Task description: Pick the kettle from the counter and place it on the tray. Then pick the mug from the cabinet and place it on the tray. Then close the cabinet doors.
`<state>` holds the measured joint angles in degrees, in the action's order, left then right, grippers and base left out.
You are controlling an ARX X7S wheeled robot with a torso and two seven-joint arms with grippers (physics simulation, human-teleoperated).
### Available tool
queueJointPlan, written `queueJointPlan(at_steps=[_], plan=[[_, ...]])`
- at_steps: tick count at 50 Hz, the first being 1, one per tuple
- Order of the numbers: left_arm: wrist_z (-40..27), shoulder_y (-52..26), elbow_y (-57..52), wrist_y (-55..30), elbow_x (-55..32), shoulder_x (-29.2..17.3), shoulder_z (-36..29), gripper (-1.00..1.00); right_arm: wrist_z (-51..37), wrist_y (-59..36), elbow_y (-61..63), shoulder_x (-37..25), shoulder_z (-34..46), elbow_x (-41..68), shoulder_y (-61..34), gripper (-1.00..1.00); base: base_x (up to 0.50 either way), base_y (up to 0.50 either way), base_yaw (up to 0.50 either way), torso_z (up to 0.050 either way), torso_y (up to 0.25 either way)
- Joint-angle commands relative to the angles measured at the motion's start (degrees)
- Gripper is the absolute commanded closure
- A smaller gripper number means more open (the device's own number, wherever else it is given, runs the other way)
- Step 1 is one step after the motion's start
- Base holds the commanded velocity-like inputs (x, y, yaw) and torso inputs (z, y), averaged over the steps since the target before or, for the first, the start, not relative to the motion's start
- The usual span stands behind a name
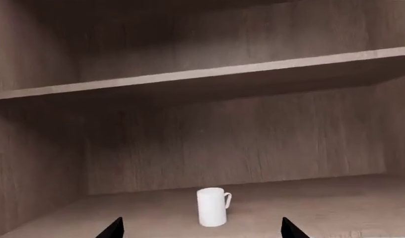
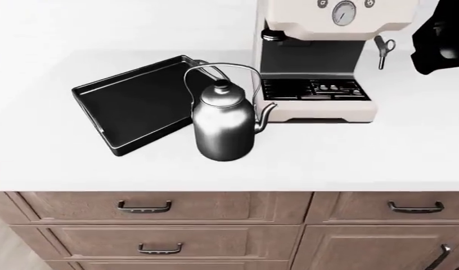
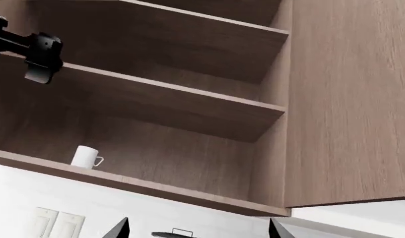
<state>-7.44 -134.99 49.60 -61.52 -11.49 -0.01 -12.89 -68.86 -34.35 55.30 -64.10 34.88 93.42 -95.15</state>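
The dark steel kettle point(image 2: 223, 126) stands upright on the white counter point(image 2: 350, 157), against the near right corner of the black tray point(image 2: 132, 107), whose bed holds nothing. The white mug point(image 1: 212, 207) stands upright on the cabinet's lower shelf point(image 1: 321, 193). My left gripper point(image 1: 201, 232) is open well back from the mug, one fingertip on either side and short of it. My right gripper point(image 3: 199, 229) is open and holds nothing, lower down and far from the mug point(image 3: 87, 157). The espresso machine's dark railed top shows between its tips.
A cream espresso machine point(image 2: 319, 62) stands right behind the kettle. The right arm point(image 2: 440, 39) hangs dark at the head view's top right. The cabinet's upper shelf point(image 1: 209, 74) runs above the mug. An open cabinet door point(image 3: 351, 99) hangs at the right. Drawers point(image 2: 143, 207) sit under the counter.
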Motion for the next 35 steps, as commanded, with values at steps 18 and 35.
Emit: queueJointPlan(at_steps=[18,35], plan=[[0.93,0.00,-0.16,-0.57,1.32,0.00,-0.13,-1.00,-0.23,-0.77,0.33,-0.16,0.54,1.84,-2.17,-1.00,0.50,0.00,0.00,0.000,0.001],[1.77,0.00,-0.82,-1.02,2.20,0.00,-0.02,-1.00,0.11,0.01,0.70,-1.09,-0.15,1.71,-1.09,-1.00,0.50,0.00,0.00,0.000,0.001]])
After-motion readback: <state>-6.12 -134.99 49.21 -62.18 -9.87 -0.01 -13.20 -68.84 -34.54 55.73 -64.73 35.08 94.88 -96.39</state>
